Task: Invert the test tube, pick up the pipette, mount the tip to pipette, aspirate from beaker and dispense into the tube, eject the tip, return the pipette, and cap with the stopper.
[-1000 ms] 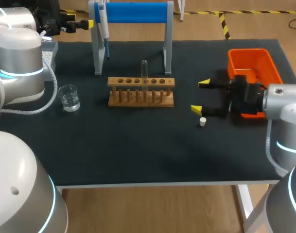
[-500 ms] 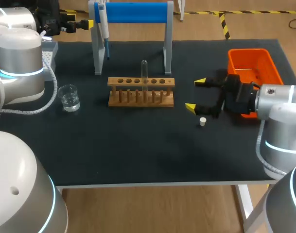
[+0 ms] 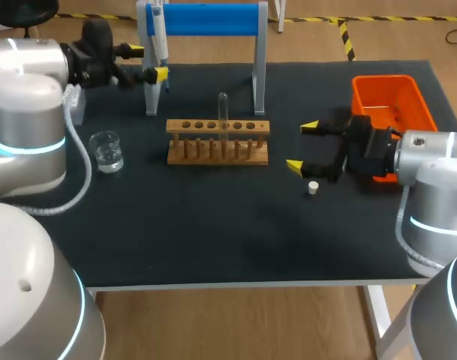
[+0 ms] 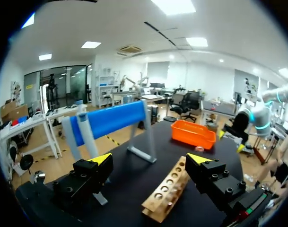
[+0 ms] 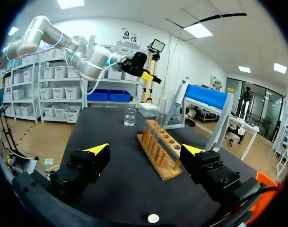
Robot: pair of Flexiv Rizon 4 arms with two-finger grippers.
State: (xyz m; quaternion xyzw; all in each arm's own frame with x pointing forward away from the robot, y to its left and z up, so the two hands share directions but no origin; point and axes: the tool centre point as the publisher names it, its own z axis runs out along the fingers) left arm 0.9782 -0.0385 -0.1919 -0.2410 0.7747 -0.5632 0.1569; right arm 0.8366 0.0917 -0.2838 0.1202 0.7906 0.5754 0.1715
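**Both claws spread, tube in the rack, pipette on its frame**

The black bench (image 3: 213, 232) carries a wooden rack (image 3: 217, 141) near its middle. A clear test tube (image 3: 223, 112) stands upright in one of the rack's middle holes. Which of its ends is up is hard to tell from the head view. Behind the rack stands a frame (image 3: 205, 19) with a blue crossbar. The pipette (image 3: 159, 37) hangs at the bar's left end, pointing down beside the left post. A glass beaker (image 3: 106, 151) holding clear liquid stands on the bench to the left of the rack, apart from it.

The left arm comes in from the left. The left claw (image 3: 149, 63) is at the far left of the bench, close to the frame's left post and the pipette. Its fingers are spread wide and grip nothing. In the left wrist view the two yellow tips stand well apart, with the rack and the frame ahead of them.

The right arm comes in from the right. The right claw (image 3: 303, 147) is between the rack and an orange bin (image 3: 393, 101), with its fingers spread wide and nothing between them. The small white stopper (image 3: 313, 188) lies on the bench near the claw's nearer finger, apart from it. In the right wrist view the stopper shows low under the claw, while the rack, tube and beaker lie ahead.
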